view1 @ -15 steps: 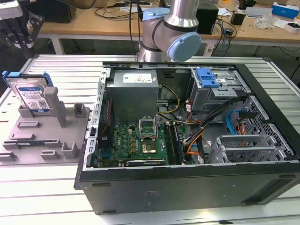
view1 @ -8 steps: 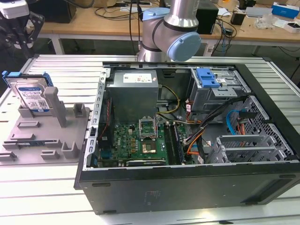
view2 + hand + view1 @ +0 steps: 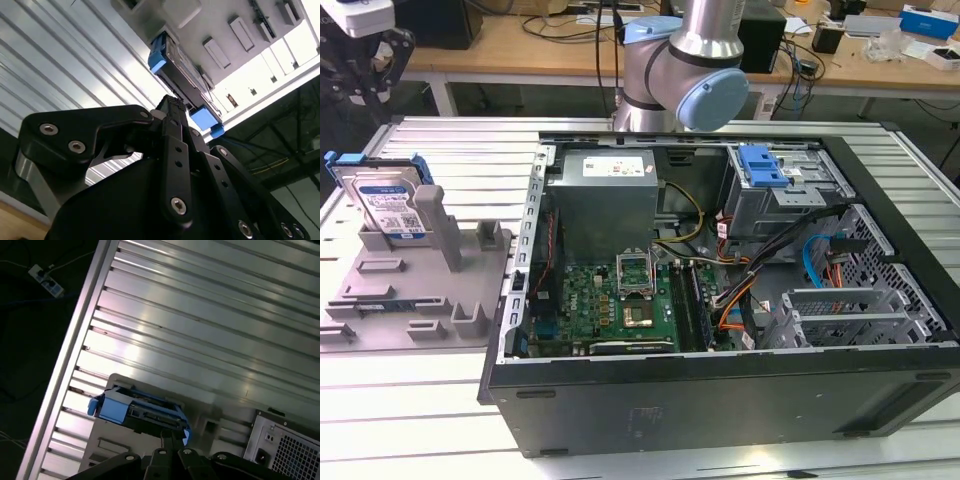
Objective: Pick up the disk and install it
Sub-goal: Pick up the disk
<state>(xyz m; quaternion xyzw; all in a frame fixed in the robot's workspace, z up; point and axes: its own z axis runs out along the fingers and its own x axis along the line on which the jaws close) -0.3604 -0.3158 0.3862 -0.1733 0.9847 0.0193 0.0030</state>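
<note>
One gripper [image 3: 362, 75] hangs over the bench's far corner at the exterior view's left. It is closed, and it has hold of nothing. Straight beneath it, with clear space between, the disk [image 3: 388, 205] stands on edge, leaning back in a slot of a grey fixture [image 3: 430, 285] with its labelled face toward the exterior camera. In both wrist views the disk [image 3: 181, 75] [image 3: 142, 410] shows edge-on in its blue carrier, just past the gripper's [image 3: 172, 107] [image 3: 167, 447] black tip. A grey upright post [image 3: 430, 225] of the fixture rises just beside the disk, on the side toward the computer case [image 3: 720, 400].

That fixture sits along the ribbed aluminium bench's [image 3: 450, 140] edge at the exterior view's left. The case lies open on its side across the middle and right of the bench. Inside it are a grey power supply [image 3: 605, 200], a green motherboard [image 3: 610, 295], loose orange and blue cables [image 3: 815, 265], and a grey metal drive cage [image 3: 790, 200] topped by a blue latch [image 3: 763, 165]. The robot arm [image 3: 690, 70] rises behind the case's far wall.
</note>
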